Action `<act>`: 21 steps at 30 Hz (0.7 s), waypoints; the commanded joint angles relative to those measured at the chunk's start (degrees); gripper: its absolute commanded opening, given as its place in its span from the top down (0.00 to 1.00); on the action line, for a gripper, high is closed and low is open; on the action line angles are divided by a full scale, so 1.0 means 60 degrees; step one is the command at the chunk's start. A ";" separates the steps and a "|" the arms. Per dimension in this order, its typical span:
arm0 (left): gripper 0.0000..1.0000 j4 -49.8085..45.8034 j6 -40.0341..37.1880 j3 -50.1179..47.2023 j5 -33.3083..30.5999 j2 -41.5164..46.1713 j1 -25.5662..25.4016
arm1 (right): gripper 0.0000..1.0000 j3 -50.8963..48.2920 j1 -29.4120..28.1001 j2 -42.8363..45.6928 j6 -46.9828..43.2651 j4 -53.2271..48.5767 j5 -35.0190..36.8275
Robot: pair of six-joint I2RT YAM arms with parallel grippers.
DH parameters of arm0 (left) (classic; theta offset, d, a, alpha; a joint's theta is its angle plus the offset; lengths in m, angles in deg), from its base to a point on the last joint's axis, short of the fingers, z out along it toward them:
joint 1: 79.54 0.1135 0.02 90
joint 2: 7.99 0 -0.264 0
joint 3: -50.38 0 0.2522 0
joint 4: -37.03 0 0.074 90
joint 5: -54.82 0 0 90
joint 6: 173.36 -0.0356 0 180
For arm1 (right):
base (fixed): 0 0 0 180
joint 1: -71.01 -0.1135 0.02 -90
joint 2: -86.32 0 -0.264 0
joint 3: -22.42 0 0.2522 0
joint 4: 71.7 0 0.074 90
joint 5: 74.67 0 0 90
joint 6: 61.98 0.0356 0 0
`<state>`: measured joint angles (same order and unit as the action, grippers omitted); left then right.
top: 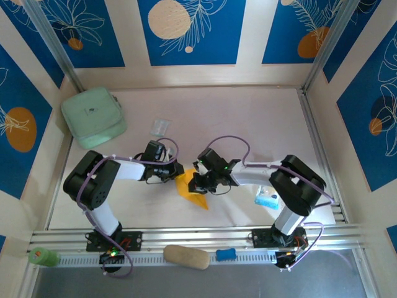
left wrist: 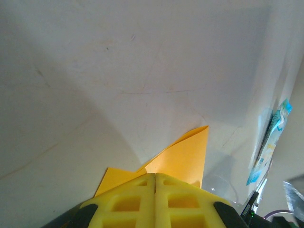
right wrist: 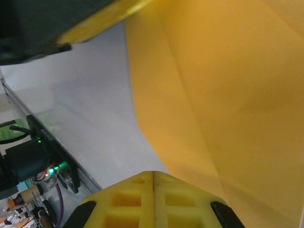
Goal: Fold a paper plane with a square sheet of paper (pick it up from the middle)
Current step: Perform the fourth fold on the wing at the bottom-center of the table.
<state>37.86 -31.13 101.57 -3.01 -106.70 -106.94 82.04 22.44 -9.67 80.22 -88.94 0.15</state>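
Note:
The square sheet of paper (top: 193,197) is orange-yellow and lies on the white table between the two arms, folded to a pointed shape. My left gripper (top: 175,172) is shut at the sheet's upper left edge. In the left wrist view its yellow jaws (left wrist: 155,175) meet tip to tip over the paper (left wrist: 185,156), whose corner points away. My right gripper (top: 197,183) is shut at the sheet's right side. The right wrist view has its closed tips (right wrist: 153,173) at the edge of the creased paper (right wrist: 218,95), with a left finger (right wrist: 95,23) above.
A mint-green pouch (top: 93,116) sits at the back left, with a small clear wrapper (top: 160,126) near it. A blue-and-white packet (top: 267,197) lies by the right arm's base. A tan oval lump (top: 186,256) and a blue piece (top: 226,254) rest on the front rail.

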 commanded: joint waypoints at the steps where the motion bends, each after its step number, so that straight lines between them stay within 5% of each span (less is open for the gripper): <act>1: 1.00 -0.0310 -0.0039 -0.0218 -0.0275 -0.0078 0.0116 | 0.98 -0.0296 0.0012 -0.0285 -0.0049 -0.0021 -0.0279; 9: 1.00 -0.0395 -0.0090 -0.0186 -0.0316 -0.0045 0.0118 | 0.98 -0.1111 0.0071 0.0399 0.0260 0.0132 -0.0170; 21: 1.00 -0.0437 -0.0105 -0.0185 -0.0306 0.0016 0.0129 | 0.98 0.0199 0.0184 0.0087 -0.0002 0.0012 0.0003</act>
<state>37.81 -31.15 101.57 -3.01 -106.68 -106.92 81.58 23.14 -7.98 80.95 -88.27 0.15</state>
